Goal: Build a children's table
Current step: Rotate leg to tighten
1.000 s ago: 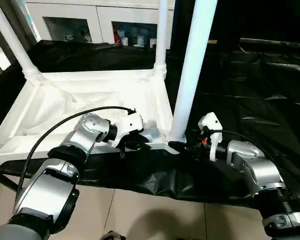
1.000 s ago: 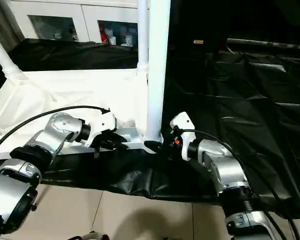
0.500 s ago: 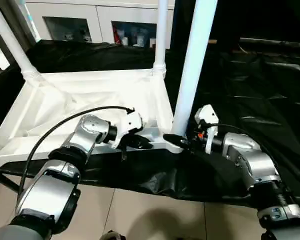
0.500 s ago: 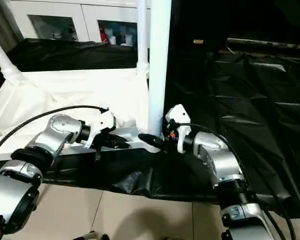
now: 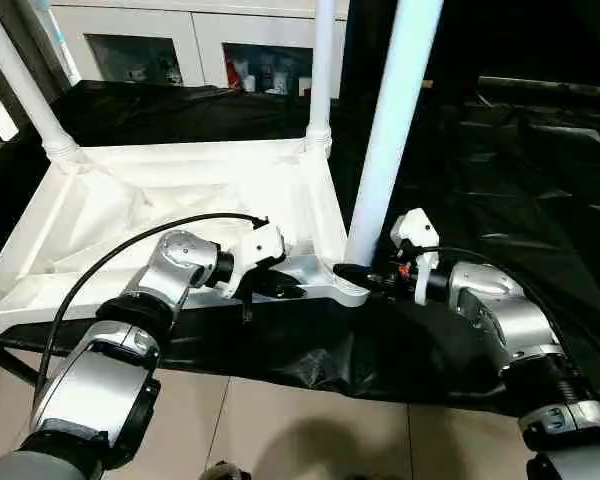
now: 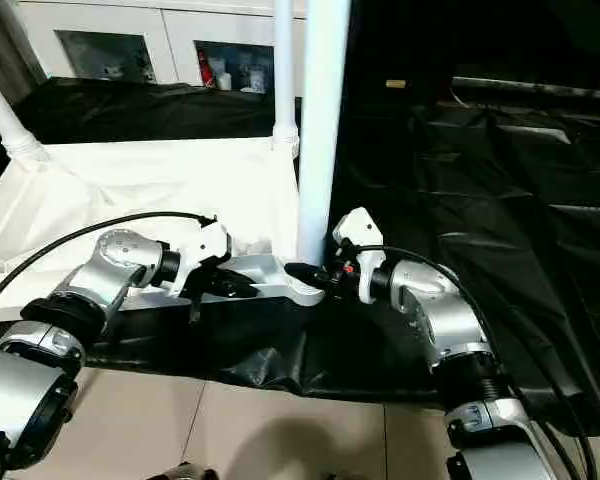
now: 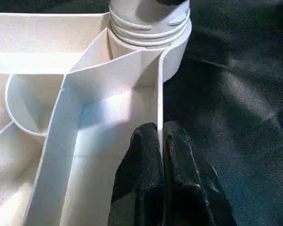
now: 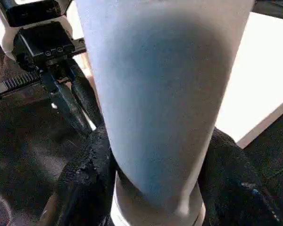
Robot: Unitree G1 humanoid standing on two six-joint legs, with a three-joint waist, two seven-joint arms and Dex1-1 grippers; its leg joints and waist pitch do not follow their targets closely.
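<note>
Gripping the near leg (image 5: 388,140) at its socket, the right claw (image 5: 352,272) held it. The left claw (image 7: 161,155) pinched the top's rim (image 7: 158,101). Three legs stood; a fourth wasn't visible.

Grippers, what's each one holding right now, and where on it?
Left gripper pinches the tabletop's rim near the corner socket. Right gripper clamps the near leg just above its base.

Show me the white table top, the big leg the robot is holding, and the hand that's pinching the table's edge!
table top (image 5: 180,195): left eye view, ribbed underside.
leg (image 5: 390,130): left eye view, mid shaft.
left gripper (image 7: 161,141): left wrist view, fingertips clamping the rim.
</note>
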